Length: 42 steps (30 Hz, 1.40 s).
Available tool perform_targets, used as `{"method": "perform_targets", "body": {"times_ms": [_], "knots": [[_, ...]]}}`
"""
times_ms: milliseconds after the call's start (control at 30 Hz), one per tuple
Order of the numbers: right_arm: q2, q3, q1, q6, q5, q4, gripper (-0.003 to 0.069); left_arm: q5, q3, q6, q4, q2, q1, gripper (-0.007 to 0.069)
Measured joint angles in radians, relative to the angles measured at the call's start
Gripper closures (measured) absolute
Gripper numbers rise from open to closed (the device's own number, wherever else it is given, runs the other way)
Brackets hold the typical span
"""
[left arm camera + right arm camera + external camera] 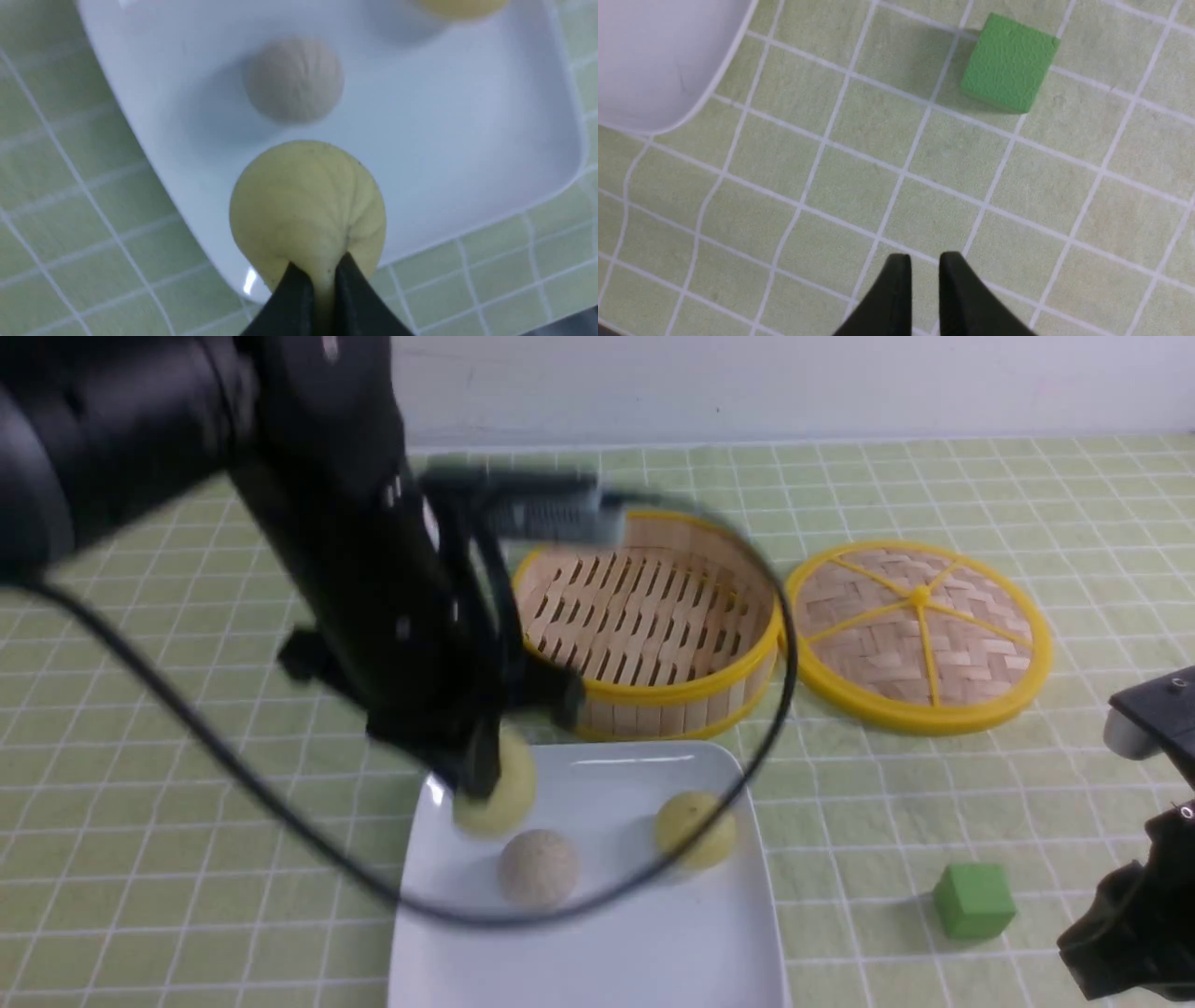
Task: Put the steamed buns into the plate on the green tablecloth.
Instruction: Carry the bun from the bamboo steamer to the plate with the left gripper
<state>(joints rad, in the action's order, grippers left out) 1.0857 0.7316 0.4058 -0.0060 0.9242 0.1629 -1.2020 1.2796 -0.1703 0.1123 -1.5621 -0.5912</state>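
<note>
My left gripper [485, 775] is shut on a pale yellow steamed bun [504, 793], pinching its edge [308, 205], over the far left corner of the white square plate [653, 952]. An off-white bun [537, 866] and a second pale yellow bun [695, 826] lie on the plate; the off-white one also shows in the left wrist view [294, 79]. The plate rests on the green tablecloth [140, 859]. My right gripper [920, 266] is partly open and empty above the cloth, near the plate's corner [654, 60].
An empty bamboo steamer basket [653, 625] stands behind the plate, its woven lid [920, 635] lying to its right. A green cube [974, 899] sits on the cloth right of the plate, also in the right wrist view [1008, 63]. A black cable [280, 812] loops over the plate.
</note>
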Motion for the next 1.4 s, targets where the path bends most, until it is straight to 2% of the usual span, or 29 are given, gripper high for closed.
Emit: {"method": "perform_targets", "body": {"times_ms": [133, 233, 400, 567, 633, 667, 700, 867, 900, 933, 1000, 1100, 1200, 1400], "knots": [[0.000, 0.000, 0.000, 0.000, -0.018, 0.000, 0.0541, 0.167, -0.247, -0.062, -0.001, 0.014, -0.068, 0.0597], [0.000, 0.000, 0.000, 0.000, -0.037, 0.000, 0.0538, 0.288, -0.333, -0.112, -0.005, 0.012, -0.087, 0.0595], [-0.008, 0.000, 0.000, -0.003, -0.022, 0.000, 0.0539, 0.434, -0.359, -0.136, -0.030, -0.013, -0.087, 0.0592], [-0.103, 0.000, 0.000, -0.004, 0.019, 0.000, 0.0588, 0.456, -0.359, -0.140, -0.031, -0.034, -0.087, 0.0573], [-0.233, 0.000, 0.000, -0.003, 0.031, 0.000, 0.0659, 0.453, -0.359, -0.168, -0.026, -0.043, -0.087, 0.0524], [-0.244, 0.000, 0.000, -0.003, 0.032, 0.000, 0.0659, 0.453, -0.359, -0.173, -0.026, -0.043, -0.087, 0.0518], [-0.356, 0.000, 0.000, 0.006, 0.046, -0.007, 0.0672, 0.448, -0.359, -0.191, -0.025, -0.043, -0.087, 0.0461], [-0.641, -0.011, 0.000, 0.012, 0.053, -0.034, 0.0673, 0.416, -0.341, -0.209, -0.024, -0.039, -0.087, 0.0281], [-0.718, -0.035, 0.000, 0.013, 0.014, -0.035, 0.0673, 0.401, -0.327, -0.210, -0.024, -0.035, -0.087, 0.0237], [-0.743, -0.041, 0.000, 0.013, 0.006, -0.036, 0.0673, 0.396, -0.322, -0.210, -0.024, -0.034, -0.087, 0.0230], [-0.871, -0.146, 0.000, 0.015, -0.139, -0.044, 0.0673, 0.371, -0.290, -0.210, -0.024, -0.020, -0.087, 0.0166], [-0.993, -0.315, 0.000, 0.016, -0.362, -0.052, 0.0671, 0.354, -0.258, -0.210, -0.024, -0.007, -0.087, 0.0132], [-1.064, -0.469, 0.000, 0.019, -0.589, -0.052, 0.0671, 0.348, -0.251, -0.210, -0.024, -0.003, -0.087, 0.0130], [-1.078, -0.507, 0.000, 0.020, -0.698, -0.050, 0.0671, 0.343, -0.251, -0.210, -0.023, -0.003, -0.087, 0.0178]]}}
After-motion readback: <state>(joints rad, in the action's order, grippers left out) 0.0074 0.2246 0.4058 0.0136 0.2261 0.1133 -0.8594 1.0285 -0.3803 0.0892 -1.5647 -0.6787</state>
